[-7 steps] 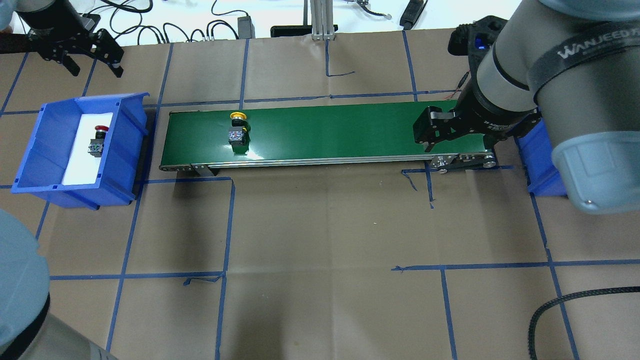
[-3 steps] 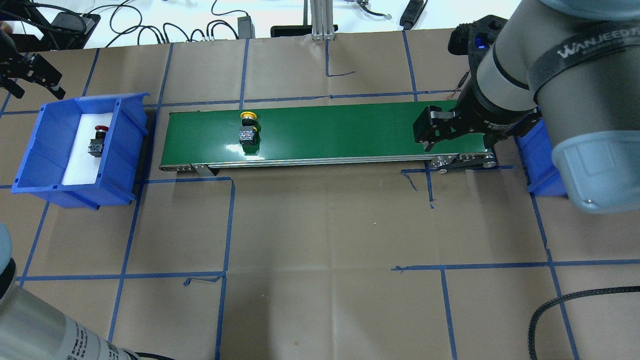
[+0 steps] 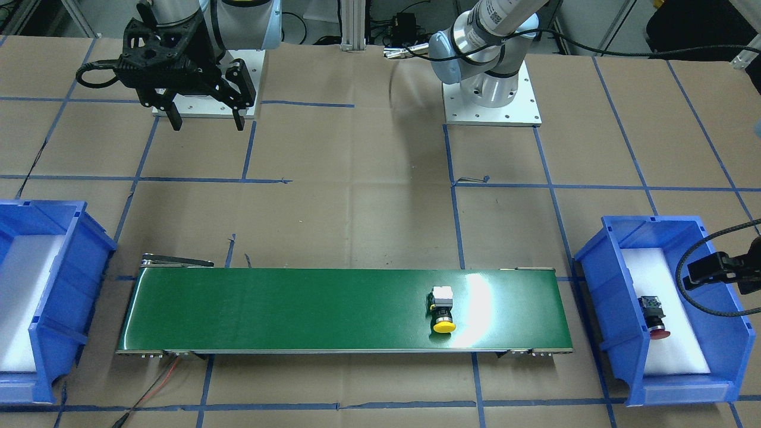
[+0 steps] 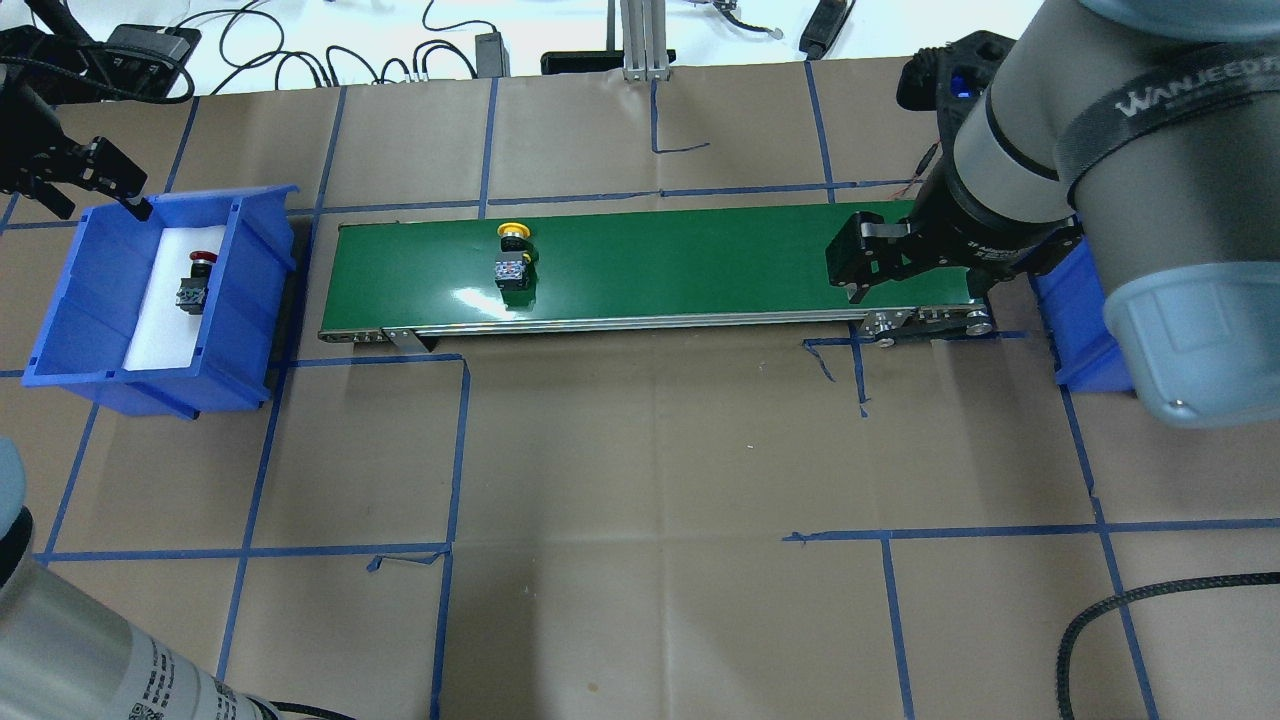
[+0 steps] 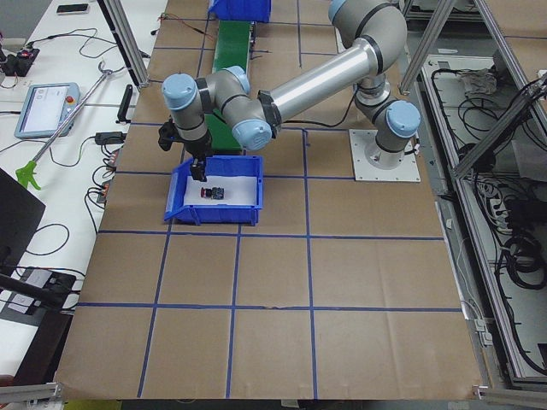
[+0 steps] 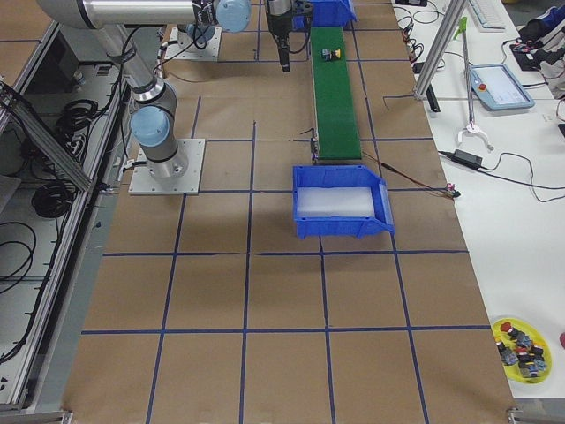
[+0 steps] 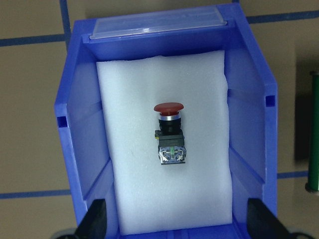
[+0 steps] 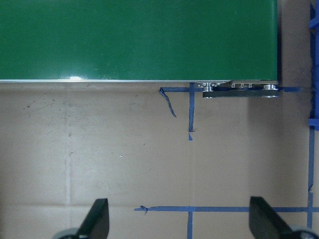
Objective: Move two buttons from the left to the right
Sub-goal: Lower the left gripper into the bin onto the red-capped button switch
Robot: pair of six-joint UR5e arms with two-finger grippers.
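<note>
Yellow button: the yellow-capped button (image 4: 513, 258) lies on its side on the green conveyor belt (image 4: 680, 260), in the stretch nearer the bench's left end. Its cap points to the far edge and its grey block toward the robot.
Red button: the red-capped button (image 7: 169, 134) lies on white foam in the blue left bin (image 4: 250, 290) at the left end of the bench (image 4: 650, 450), cap also toward the far edge.
Left hand: the left hand (image 7: 178, 221) hangs over the left bin with its fingers spread wide and nothing between them.
Right hand: the right hand (image 3: 208, 122) is held above the bench by the belt's right end, likewise wide open and empty.
Left wrist view alone: it shows the red button's black body and its rear block close up.
Front view alone: it shows the right hand's two fingers clear of the arm.
Hidden overhead: the right arm covers most of the right bin (image 3: 71, 261) at the bench's right end. The bin's foam lining shows only from the front and from the right end.
Cut off: in the front view the left hand is clipped by the frame edge.
Hard to make out: in both end views the buttons are only small specks of colour.
</note>
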